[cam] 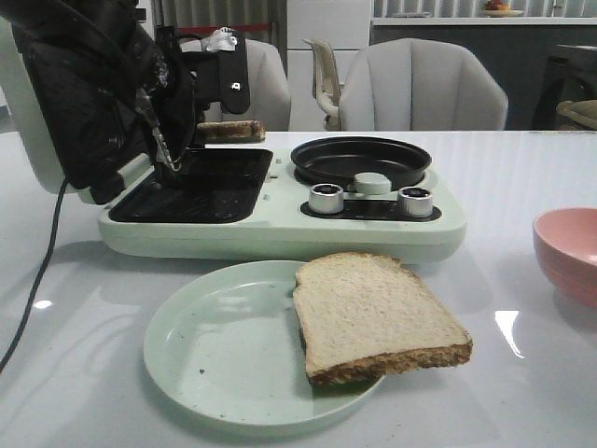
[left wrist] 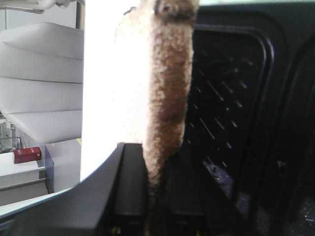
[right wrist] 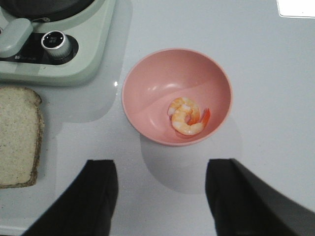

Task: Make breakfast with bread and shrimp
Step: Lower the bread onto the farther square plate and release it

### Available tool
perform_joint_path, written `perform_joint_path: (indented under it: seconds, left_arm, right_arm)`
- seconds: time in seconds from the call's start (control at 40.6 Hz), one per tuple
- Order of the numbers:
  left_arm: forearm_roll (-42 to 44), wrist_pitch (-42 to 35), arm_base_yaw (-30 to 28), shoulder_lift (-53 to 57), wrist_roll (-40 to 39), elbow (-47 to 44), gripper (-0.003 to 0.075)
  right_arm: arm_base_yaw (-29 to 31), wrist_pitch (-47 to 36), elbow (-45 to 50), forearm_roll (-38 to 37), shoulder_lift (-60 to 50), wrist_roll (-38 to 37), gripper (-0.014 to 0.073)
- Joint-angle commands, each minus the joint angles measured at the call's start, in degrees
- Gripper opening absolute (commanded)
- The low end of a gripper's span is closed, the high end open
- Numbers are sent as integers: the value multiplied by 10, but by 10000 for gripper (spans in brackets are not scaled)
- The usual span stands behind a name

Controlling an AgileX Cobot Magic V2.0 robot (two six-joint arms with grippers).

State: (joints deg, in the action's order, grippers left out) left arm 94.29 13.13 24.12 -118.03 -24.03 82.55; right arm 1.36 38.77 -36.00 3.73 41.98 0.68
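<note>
Here, one slice of bread (cam: 378, 315) lies flat on the right side of a pale green plate (cam: 224, 359) at the near edge of the table (cam: 522, 177), its right corner hanging past the plate's rim; in the right wrist view only its edge shows, cut off by the frame. A second bread slice (left wrist: 167, 93) is pinched edge-on by the left gripper (left wrist: 150, 196), whose black fingers press its crust from both sides just beside the ribbed black grill tray (left wrist: 231, 113); in the front view this slice is mostly hidden behind the arm, with only a brown strip visible beyond the tray. The shrimp (right wrist: 187, 116), curled and orange-white, rests in the pink bowl (right wrist: 147, 78) at the right of the table, and the front view cuts that bowl off and hides its inside. The right gripper (right wrist: 162, 196) hovers above the table just near of the bowl, fingers spread wide and holding nothing. The mint-green breakfast maker (cam: 280, 229) sits beyond the plate, lid raised on the left, with a round black pan (cam: 360, 161) on its right.
</note>
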Motion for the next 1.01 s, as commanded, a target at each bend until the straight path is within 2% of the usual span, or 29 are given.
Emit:
perform_joint_path:
  seconds: [0.0,0.049,0.197,0.271,0.567,0.739,0.813,0.887,0.985]
  left_arm:
    - [6,9,-8,27,-1,22,139]
    - [6,9,-9,26,-1,22,179]
    - [6,-22,-11,26,-1,22,387]
    - [6,-31,-11,26,-1,22,453]
    - [6,-33,-11,55,-2,7,456]
    - [6,-44,-7,127,-10,-51,456]
    - [6,-38,2,168,-41,-88,456]
    - [6,0,25,209,-54,-125,456]
    - [-14,103,65,257,-66,-160,456]
  right_arm:
    - [1,-36,-14,-1,1,5,506]
    - [1,-36,-14,-1,1,5,506]
    - [1,-36,-14,-1,1,5,506]
    - [1,-36,-14,-1,1,5,506]
    - [1,-36,-14,-1,1,5,506]
    - [1,-36,-14,-1,1,5,506]
    - [1,-36,-14,-1,1,5,506]
    - [1,-36,-14,-1,1,5,506]
    - [1,-36,-14,-1,1,5,506]
